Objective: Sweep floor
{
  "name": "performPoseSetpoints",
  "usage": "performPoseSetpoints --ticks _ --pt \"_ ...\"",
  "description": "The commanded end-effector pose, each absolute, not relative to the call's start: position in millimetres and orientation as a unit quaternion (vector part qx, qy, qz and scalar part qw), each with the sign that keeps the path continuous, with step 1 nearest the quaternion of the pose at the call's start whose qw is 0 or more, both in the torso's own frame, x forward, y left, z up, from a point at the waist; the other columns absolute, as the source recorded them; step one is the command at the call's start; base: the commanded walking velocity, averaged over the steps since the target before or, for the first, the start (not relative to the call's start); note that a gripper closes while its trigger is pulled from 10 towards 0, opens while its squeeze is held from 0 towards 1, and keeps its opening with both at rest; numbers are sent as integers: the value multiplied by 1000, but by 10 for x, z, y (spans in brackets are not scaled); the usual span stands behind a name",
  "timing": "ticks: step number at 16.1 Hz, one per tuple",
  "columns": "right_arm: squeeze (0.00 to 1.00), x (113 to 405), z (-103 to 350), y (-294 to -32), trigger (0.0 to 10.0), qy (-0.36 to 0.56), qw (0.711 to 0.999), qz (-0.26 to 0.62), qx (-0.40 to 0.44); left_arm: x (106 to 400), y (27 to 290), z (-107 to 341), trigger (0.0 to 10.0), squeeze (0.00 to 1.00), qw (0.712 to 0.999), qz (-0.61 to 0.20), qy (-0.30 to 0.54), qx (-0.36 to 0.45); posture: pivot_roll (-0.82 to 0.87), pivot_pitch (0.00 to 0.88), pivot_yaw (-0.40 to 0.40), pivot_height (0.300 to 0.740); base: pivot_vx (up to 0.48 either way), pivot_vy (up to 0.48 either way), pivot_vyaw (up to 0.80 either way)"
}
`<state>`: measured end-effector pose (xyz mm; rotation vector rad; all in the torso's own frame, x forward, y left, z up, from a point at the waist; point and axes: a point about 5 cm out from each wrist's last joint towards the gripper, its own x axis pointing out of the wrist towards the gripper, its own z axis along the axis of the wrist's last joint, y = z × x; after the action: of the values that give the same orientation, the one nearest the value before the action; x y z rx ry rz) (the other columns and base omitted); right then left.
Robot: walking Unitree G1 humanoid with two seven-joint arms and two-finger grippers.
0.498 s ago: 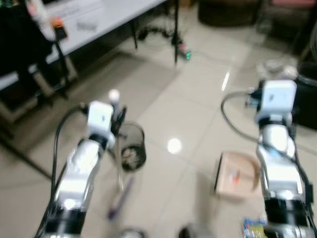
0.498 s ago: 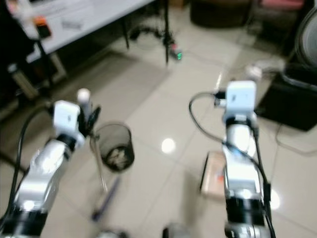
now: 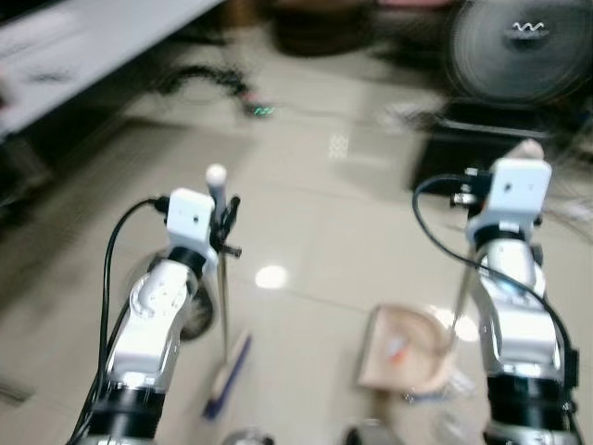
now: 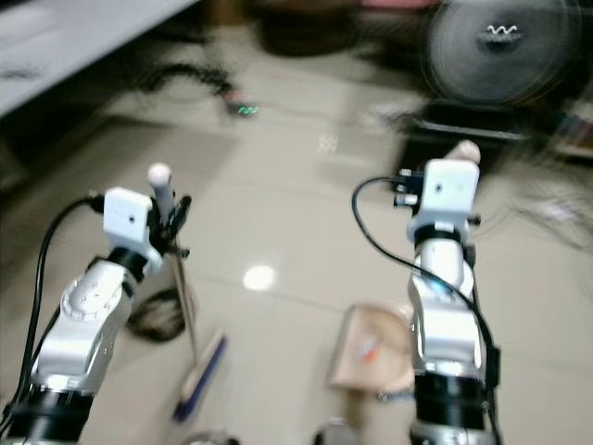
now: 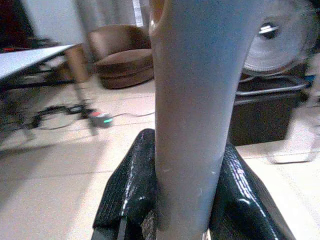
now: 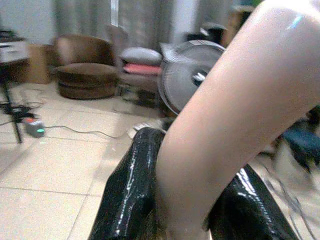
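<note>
two pincers pinch handles: left pincer [image 5: 170, 200] broom [image 3: 222, 371], right pincer [image 6: 190, 210] dustpan [image 3: 408, 352] (fan [image 3: 519, 46] ahead)

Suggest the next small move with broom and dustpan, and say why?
Probably a short sweep: the left gripper is shut on the broom, whose head rests on the floor left of the dustpan, held by the right gripper. Drag the head toward the pan. Debris is too blurred to place.
</note>
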<state>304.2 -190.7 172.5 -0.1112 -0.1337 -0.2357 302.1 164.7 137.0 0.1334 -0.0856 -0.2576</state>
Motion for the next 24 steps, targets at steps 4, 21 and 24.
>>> performPoseSetpoints --ticks 4,21,24 --pt "0 2988 1750 -1785 10000 -80 992 -94 -8 3036 1621 1458 10000 0 987 -125 -60 80 -30 76 61 740 0 -480 -400" --pt "0 2975 1771 -1748 10000 -86 993 -76 -13 3086 1610 1450 10000 0 991 -121 -44 42 -34 79 74 740 0 -393 0" --pt "0 2975 1771 -1745 10000 -86 993 -76 -12 3091 1623 1456 10000 0 991 -116 -48 51 -34 79 74 740 0 480 0"
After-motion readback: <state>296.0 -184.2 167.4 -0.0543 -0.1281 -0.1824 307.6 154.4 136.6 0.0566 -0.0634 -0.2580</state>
